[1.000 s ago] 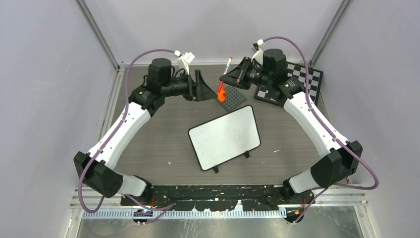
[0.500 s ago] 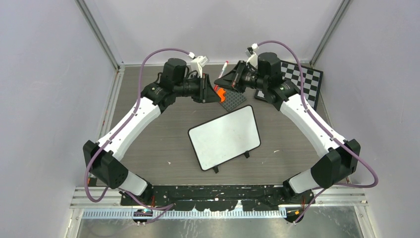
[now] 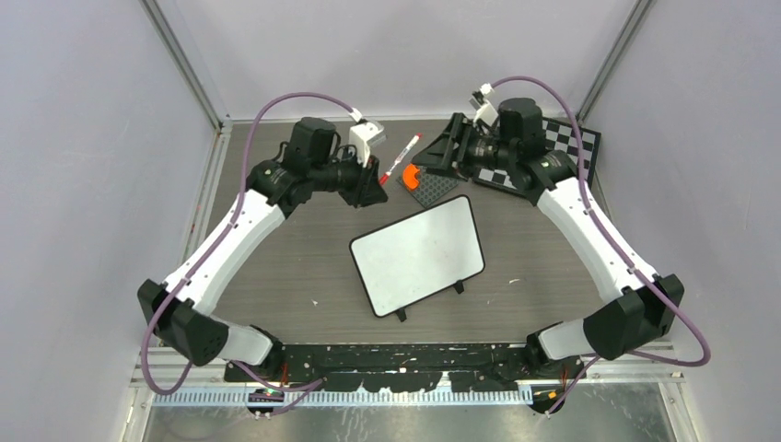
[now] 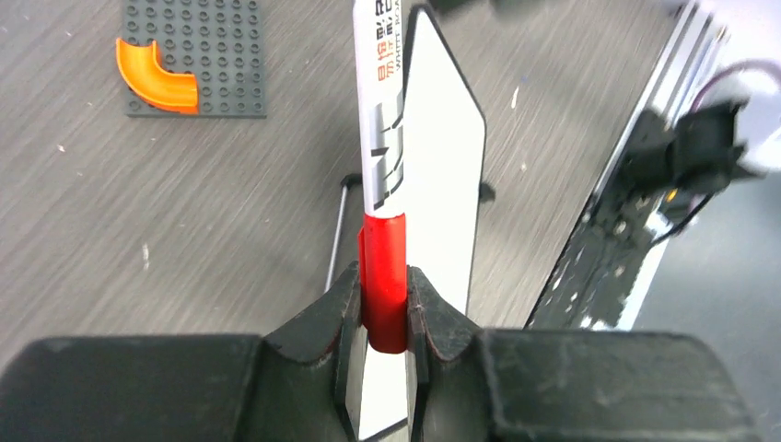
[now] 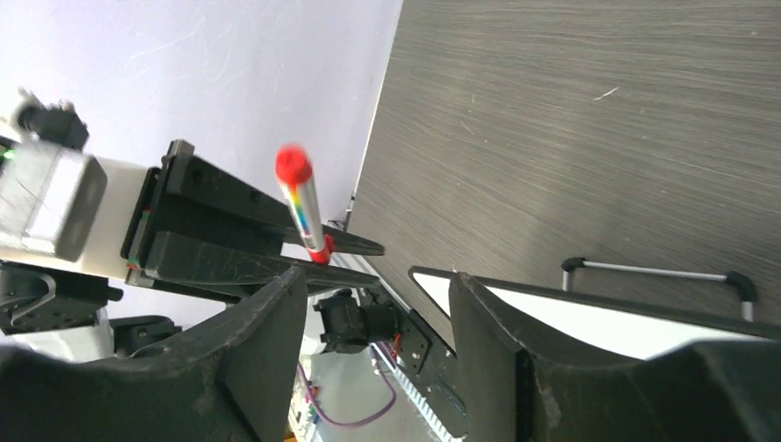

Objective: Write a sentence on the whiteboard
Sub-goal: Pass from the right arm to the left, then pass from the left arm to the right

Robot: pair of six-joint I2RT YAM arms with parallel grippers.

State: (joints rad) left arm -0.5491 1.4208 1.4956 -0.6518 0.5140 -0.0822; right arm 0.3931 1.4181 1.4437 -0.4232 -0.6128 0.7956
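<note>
From above, the whiteboard [image 3: 419, 253] lies mid-table, with the marker [image 3: 400, 157] beyond its far edge. Left wrist: my left claw [image 4: 382, 284] is clenched on the marker's red end. Right wrist: my right claw [image 5: 378, 295] is released, holding nothing.

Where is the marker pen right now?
In the top view, the marker is toward the back middle, pinched in the left tool, beside the gray studded plate.
</note>
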